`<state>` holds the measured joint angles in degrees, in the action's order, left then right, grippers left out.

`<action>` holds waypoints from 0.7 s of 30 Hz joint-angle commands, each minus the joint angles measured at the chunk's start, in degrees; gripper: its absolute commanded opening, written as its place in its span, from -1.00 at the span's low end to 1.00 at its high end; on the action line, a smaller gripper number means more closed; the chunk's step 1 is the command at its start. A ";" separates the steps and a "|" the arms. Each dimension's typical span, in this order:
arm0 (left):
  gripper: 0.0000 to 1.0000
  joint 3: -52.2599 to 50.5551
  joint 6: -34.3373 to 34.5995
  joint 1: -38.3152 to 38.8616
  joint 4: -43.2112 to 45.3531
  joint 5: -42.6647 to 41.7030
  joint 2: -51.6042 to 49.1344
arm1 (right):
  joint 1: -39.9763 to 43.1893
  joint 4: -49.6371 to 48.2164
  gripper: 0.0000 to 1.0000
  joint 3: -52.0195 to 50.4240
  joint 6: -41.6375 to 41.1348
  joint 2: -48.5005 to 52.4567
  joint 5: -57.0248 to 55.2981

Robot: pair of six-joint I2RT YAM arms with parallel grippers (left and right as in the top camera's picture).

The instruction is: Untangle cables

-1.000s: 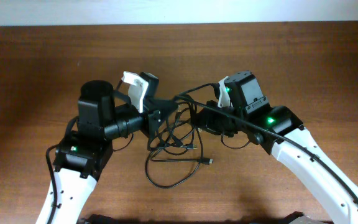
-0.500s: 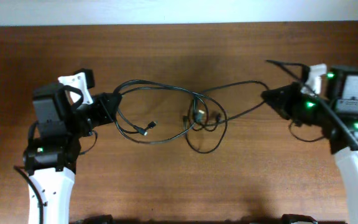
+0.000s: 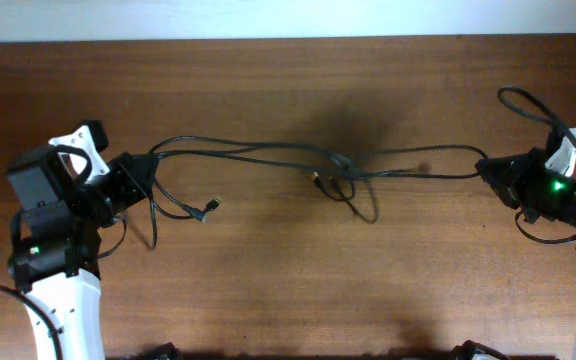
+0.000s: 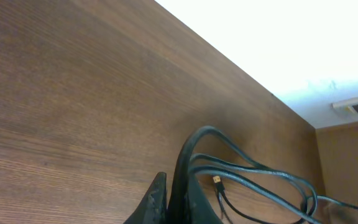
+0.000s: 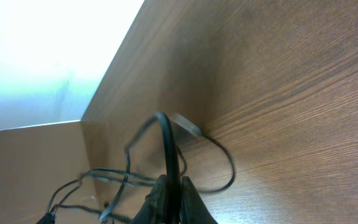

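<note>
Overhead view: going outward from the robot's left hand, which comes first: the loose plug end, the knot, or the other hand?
From the left hand:
1. The loose plug end, close beside it.
2. The knot, in the middle.
3. The right hand, at the far side, gripping the cables.

I have a brown wood-grain counter point(image 3: 268, 290) filling the overhead view, with a pale wall point(image 3: 268, 18) along its 12 o'clock edge. The cables point(image 3: 268, 148) stretch across it from 9 to 3 o'clock. I can't tell whether their sagging loops near centre touch the wood.
</note>
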<state>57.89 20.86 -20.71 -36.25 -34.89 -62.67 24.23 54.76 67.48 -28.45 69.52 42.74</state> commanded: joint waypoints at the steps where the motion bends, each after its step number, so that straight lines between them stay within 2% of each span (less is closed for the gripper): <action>1: -1.00 0.68 0.81 -2.47 0.55 4.74 0.55 | 1.36 -0.44 -0.90 0.13 1.29 -0.63 -4.76; 8: -1.00 0.68 1.03 -4.37 0.83 6.97 0.55 | 1.36 2.19 -0.83 0.13 1.25 -0.63 -18.58; 10: -1.00 0.68 1.66 -6.16 0.92 6.60 0.55 | 1.36 2.27 -0.81 0.13 1.22 -0.63 -19.45; 11: -1.00 0.66 1.64 -6.21 0.92 6.21 0.55 | 1.36 2.29 -0.71 0.13 1.22 -0.63 -19.45; 13: -1.00 0.68 1.62 -6.21 0.98 2.34 0.55 | 1.25 3.48 -0.12 0.13 1.27 -0.63 -18.80; 14: -1.00 0.66 1.64 -6.21 0.98 0.90 0.55 | 1.25 4.42 0.04 0.13 1.64 -0.63 -18.78; 19: -1.00 0.68 1.62 -6.03 1.03 -8.63 0.55 | 1.20 7.80 0.62 0.13 17.46 -0.63 -6.78; 21: -1.00 0.68 1.62 -5.14 1.29 -11.67 0.55 | 0.39 8.52 0.73 0.13 19.98 -0.63 -4.44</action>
<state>57.89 22.13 -26.70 -35.57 -39.22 -62.67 25.19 62.81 67.48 -15.31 69.52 32.56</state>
